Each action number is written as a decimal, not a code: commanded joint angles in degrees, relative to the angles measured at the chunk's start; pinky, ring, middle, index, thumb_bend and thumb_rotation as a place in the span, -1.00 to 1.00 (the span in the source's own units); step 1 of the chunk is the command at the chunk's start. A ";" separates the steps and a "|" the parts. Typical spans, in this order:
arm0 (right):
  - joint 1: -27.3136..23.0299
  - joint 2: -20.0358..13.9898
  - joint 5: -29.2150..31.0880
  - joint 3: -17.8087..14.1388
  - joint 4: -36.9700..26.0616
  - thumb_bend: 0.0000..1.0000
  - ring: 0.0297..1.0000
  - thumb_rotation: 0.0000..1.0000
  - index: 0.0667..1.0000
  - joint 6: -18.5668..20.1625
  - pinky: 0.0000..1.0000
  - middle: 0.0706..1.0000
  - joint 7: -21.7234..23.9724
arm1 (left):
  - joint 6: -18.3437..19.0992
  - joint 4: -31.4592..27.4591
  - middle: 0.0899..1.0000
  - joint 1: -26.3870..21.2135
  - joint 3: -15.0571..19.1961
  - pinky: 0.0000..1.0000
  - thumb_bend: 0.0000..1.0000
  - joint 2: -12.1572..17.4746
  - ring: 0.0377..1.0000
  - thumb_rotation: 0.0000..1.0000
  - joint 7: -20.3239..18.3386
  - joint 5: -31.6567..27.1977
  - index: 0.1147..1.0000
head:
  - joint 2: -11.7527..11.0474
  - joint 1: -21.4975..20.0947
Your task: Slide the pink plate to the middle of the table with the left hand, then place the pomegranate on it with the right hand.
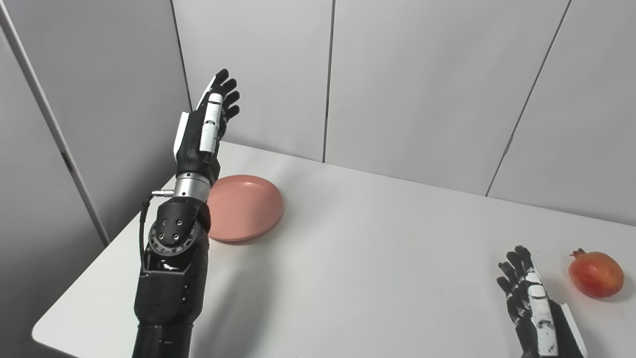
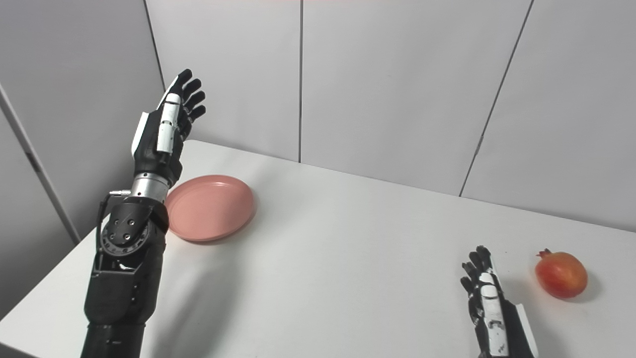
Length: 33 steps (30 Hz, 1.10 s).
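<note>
Standing raised above the far left part of the white table [image 1: 377,258], the left hand [image 1: 206,127] holds nothing, its fingers [image 1: 226,94] straight, a little apart and pointing up toward the grey wall panels [image 1: 422,84]. Its forearm rises from the bottom edge and covers the near left rim of the pink plate [image 1: 246,206], which lies flat on the table near the left edge and the back corner, well off the middle. The hand is above and behind the plate, not touching it. Between the plate and the right side stretches a wide bare run of tabletop, with nothing lying in the path across the middle. Low at the right, the right hand [image 2: 489,303] hangs close to the table, fingers extended and a little apart, gripping nothing; whether it touches the surface I cannot tell. The pomegranate [image 2: 561,274] sits on the table just beside that hand, to its right, apart from it, its small crown pointing up and left. It rests near the table's right side, well apart from the plate. The wall panels close the back edge of the table.
</note>
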 commanded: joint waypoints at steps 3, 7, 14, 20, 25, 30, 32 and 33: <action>-1.81 -0.49 1.01 -0.22 -2.11 -0.79 1.00 1.00 1.00 0.22 1.00 1.00 0.66 | 0.22 -1.32 0.85 -2.03 1.75 0.88 -0.30 2.56 0.87 1.00 0.19 -2.87 0.79 | 0.01 0.09; -1.71 -0.58 0.35 0.04 -2.46 -0.80 1.00 1.00 1.00 0.37 1.00 1.00 0.27 | -0.62 1.29 0.83 -1.43 3.42 0.86 -0.28 4.44 0.85 1.00 -0.78 -5.61 0.80 | -0.05 0.04; -1.66 -0.35 0.63 0.05 -2.88 -0.81 1.00 1.00 1.00 0.99 1.00 1.00 0.07 | -0.69 4.60 0.85 -0.91 5.26 0.88 -0.27 5.56 0.86 1.00 -0.34 -8.05 0.81 | -0.20 0.14; -1.67 -0.25 0.70 0.13 -2.98 -0.85 1.00 1.00 1.00 0.94 1.00 1.00 0.04 | -1.06 7.61 0.88 -0.41 6.82 0.91 -0.28 5.90 0.89 1.00 0.16 -9.37 0.83 | -0.04 0.12; -1.77 -0.47 -0.15 0.31 -3.04 -0.86 1.00 1.00 1.00 0.84 1.00 1.00 -0.09 | -2.03 9.61 0.88 -0.03 7.53 0.93 -0.31 6.23 0.90 1.00 -0.16 -10.41 0.83 | -0.02 0.14; -1.69 -0.39 -0.05 0.16 -3.44 -0.85 1.00 1.00 1.00 1.40 1.00 1.00 -0.12 | -2.15 10.70 0.87 0.67 7.92 0.92 -0.33 6.31 0.88 1.00 -0.14 -10.84 0.83 | -0.05 0.21; -1.68 -0.35 0.20 0.06 -3.51 -0.85 1.00 1.00 1.00 1.47 1.00 1.00 -0.06 | -2.81 11.71 0.87 1.04 8.16 0.92 -0.34 6.44 0.88 1.00 0.28 -10.42 0.82 | 0.10 0.29; -1.69 -0.35 0.33 0.01 -3.50 -0.85 1.00 1.00 1.00 1.42 1.00 1.00 0.01 | -3.14 12.20 0.87 1.19 8.29 0.93 -0.34 6.53 0.89 1.00 0.37 -10.31 0.82 | 0.10 0.29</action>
